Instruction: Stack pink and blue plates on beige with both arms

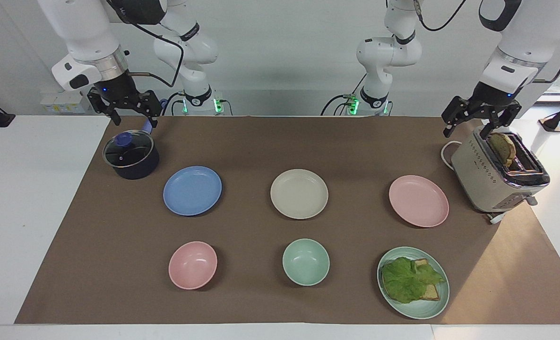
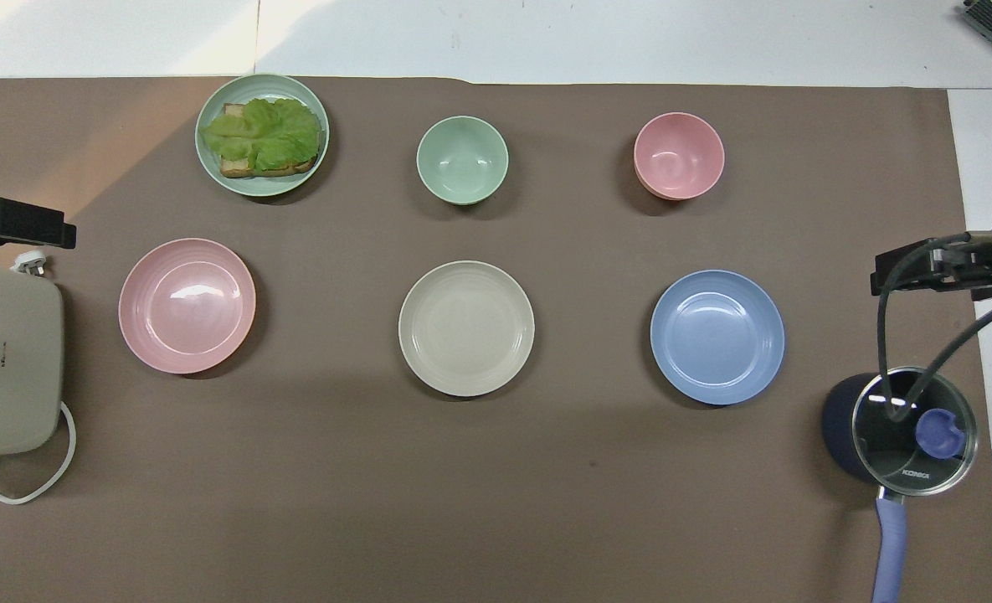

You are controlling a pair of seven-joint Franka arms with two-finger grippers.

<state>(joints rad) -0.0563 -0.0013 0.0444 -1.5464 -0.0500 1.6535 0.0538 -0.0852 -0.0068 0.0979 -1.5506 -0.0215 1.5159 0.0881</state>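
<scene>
Pink plate [image 1: 418,200], blue plate [image 1: 192,190] and beige plate [image 1: 299,193] lie apart, unstacked; left gripper [image 1: 478,120] and right gripper [image 1: 126,107], fingers spread and empty, must each descend first.

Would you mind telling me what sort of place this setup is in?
Most likely a robotics lab staged as a kitchen: a toaster, a lidded pot and plates such as the beige plate sit on a brown mat between robot arms.
</scene>
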